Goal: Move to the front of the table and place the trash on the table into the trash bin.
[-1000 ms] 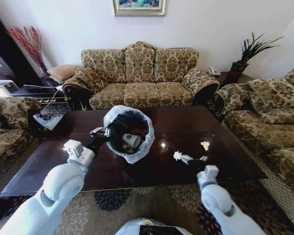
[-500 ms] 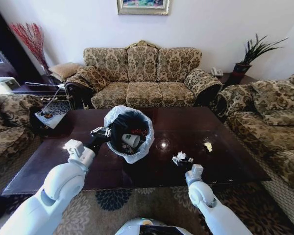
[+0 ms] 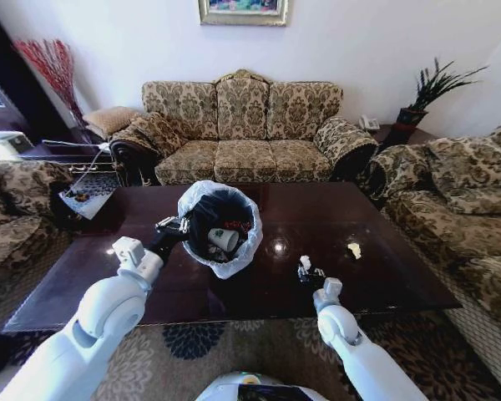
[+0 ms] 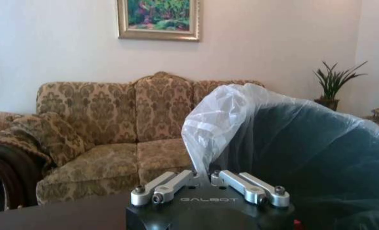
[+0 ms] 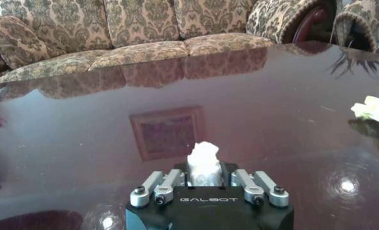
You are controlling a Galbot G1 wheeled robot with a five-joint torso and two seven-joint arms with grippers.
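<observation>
left gripper (image 3: pixel 172 226) fingers clamped, arm raised; right gripper (image 3: pixel 310 272) fingers closing, low

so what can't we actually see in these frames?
- Left gripper fingertips: left wrist view, covered by the trash bin liner they pinch.
- Bin's lower contents: head view, dark inside; a paper cup and something red show.
- Right gripper pads: right wrist view, behind the white paper wad.
- Pale scrap on the table: right wrist view, cut off by the edge.
</observation>
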